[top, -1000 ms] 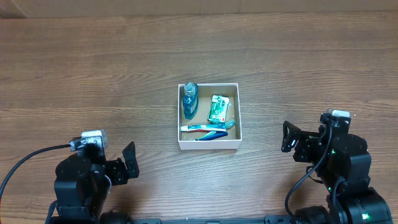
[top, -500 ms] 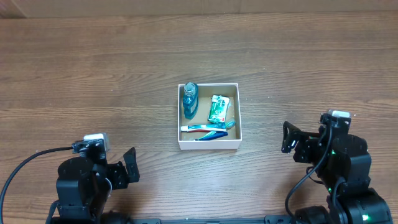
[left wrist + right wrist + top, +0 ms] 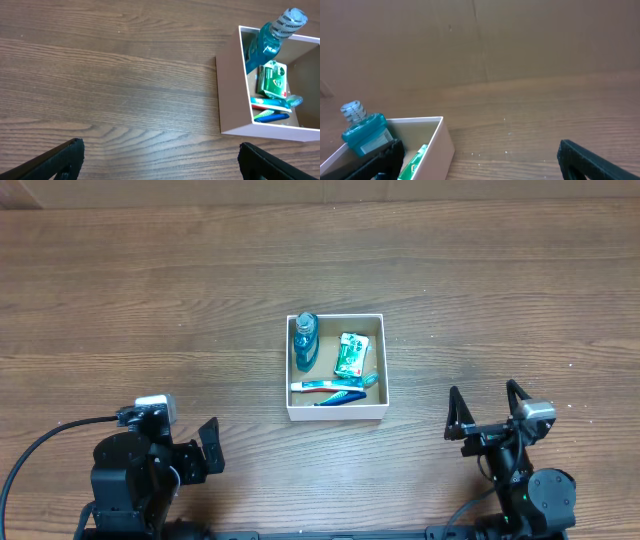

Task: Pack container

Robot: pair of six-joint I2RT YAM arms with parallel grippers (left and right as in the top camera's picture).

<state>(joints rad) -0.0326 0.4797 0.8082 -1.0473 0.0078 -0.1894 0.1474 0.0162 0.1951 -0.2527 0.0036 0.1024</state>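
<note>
At the near edge of the table, the left gripper is seen with its jaws spread wide and nothing held. The right gripper is likewise parted and empty. Farther out, at mid-table, the container is set flat. Inside it, a toothbrush is laid along the near wall, with a green packet and a blue bottle behind.
</note>
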